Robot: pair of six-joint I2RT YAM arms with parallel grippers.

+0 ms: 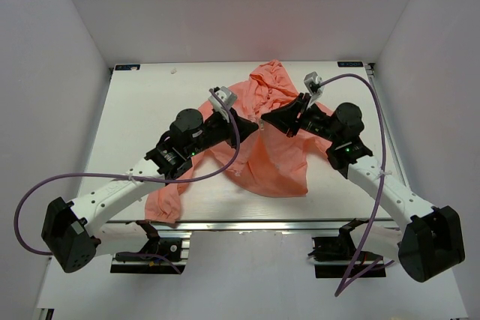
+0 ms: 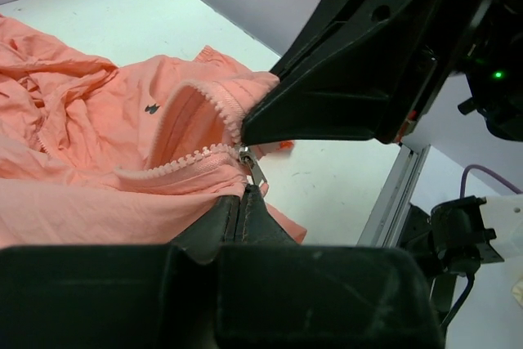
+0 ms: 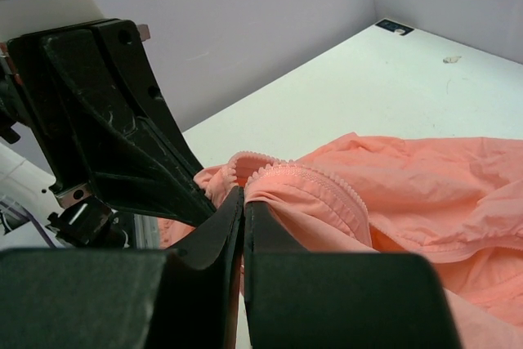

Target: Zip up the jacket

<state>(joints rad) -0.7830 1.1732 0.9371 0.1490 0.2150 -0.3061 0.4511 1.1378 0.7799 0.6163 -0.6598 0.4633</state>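
the white table (image 1: 135, 110) carries the jacket (image 1: 277, 162), which lies crumpled at its centre. the hood (image 1: 274, 76) bunches toward 12 o'clock and one sleeve (image 1: 161, 204) trails toward 7 o'clock, down to the near edge.

the zipping looks barely begun. in the left wrist view the two rows of zipper teeth (image 2: 184, 169) meet only at the slider (image 2: 248, 157) and split apart straight after it, one row running to 9 o'clock and the other curling up toward 11 o'clock. so nearly the whole front is open, and the slider's whole run is left to do.

the left arm (image 1: 120, 192) reaches in from 7 o'clock and the right arm (image 1: 375, 177) from 5 o'clock, both held high over the table, with their tips almost meeting over the jacket's middle.

the left gripper (image 2: 245, 202) is pinched closed on the jacket right under the slider; whether the small pull tab is inside the pinch, i cannot tell. the right gripper (image 3: 243, 202) is clamped tight on the toothed edge of the fabric and lifts it into a small ridge just beside the left one.

a tiny dark chest mark (image 2: 151, 108) shows at 10 o'clock from the slider.
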